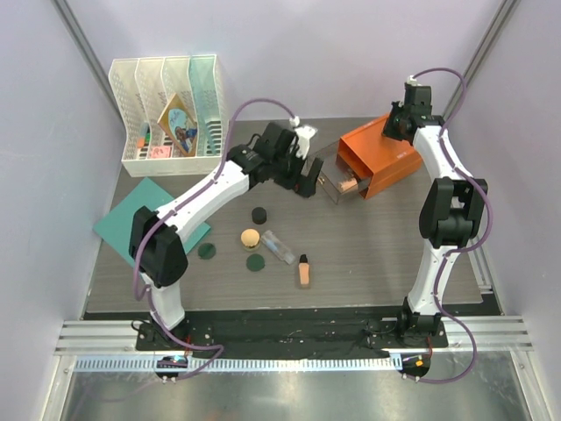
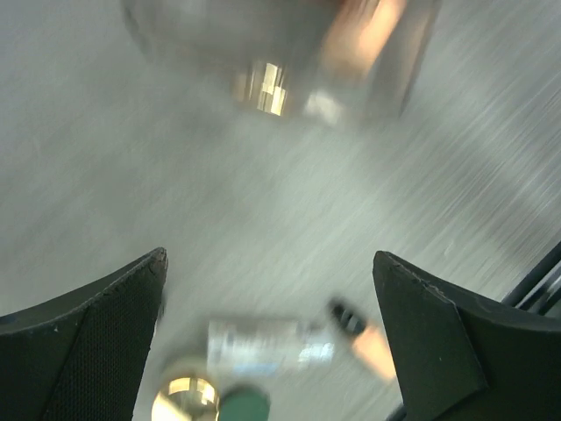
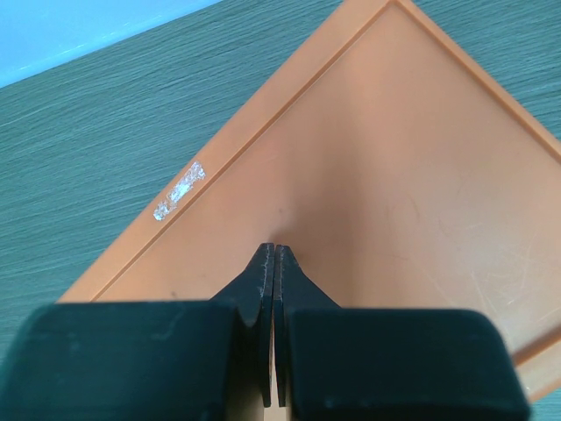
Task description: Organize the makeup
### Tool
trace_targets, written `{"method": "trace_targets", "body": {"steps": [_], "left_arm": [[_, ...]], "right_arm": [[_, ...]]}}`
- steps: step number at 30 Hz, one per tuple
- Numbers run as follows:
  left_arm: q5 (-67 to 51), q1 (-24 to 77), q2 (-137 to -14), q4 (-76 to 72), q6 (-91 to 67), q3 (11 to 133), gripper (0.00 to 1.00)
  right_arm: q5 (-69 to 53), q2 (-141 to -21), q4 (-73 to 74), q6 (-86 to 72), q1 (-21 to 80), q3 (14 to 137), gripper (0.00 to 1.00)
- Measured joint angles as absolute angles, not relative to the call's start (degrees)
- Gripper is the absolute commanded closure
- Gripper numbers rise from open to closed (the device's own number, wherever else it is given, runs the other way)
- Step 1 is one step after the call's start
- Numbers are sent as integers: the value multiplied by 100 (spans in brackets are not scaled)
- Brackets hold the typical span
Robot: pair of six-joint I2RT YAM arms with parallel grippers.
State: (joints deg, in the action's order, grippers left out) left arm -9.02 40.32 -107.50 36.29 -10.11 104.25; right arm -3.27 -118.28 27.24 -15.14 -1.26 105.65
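Observation:
My left gripper (image 1: 308, 181) is open and empty, hovering just left of the clear drawer (image 1: 336, 186) pulled out of the orange box (image 1: 383, 156). An orange stick (image 1: 347, 185) lies in that drawer. On the table lie a black jar (image 1: 259, 214), a tan compact (image 1: 251, 237), a clear tube (image 1: 279, 246), a peach bottle with black cap (image 1: 304, 270) and two green discs (image 1: 207, 251) (image 1: 255, 262). The blurred left wrist view shows the open gripper (image 2: 270, 259) above the tube (image 2: 267, 344), compact (image 2: 184, 399) and bottle (image 2: 375, 346). My right gripper (image 3: 275, 250) is shut, tips on the box top (image 3: 394, 175).
A white file organizer (image 1: 171, 105) with booklets stands at the back left. A teal sheet (image 1: 149, 224) lies at the left under the left arm. Purple walls close in both sides and the back.

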Motion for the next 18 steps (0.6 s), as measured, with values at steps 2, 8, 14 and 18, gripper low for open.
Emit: {"method": "trace_targets", "body": {"steps": [2,8,14,18], "left_arm": [[-829,4029,-10545,3824,-891,9797,1],[-897,4027,-10523,4591,-495,8781,3],[-1243,4141,-10709,5529,-537,9500,6],[-1612,4399,-10908,5894,-788,9863,10]], "right_arm": [[-327,-11828,2722,-1514,-126,10565,99],[-331,-11837,2727,-1514,-126,10565,99],[-331,-11839,2727,-1516,-126,10565,99],[-331,-11839,2727,-1516,-126,10565,99]]}}
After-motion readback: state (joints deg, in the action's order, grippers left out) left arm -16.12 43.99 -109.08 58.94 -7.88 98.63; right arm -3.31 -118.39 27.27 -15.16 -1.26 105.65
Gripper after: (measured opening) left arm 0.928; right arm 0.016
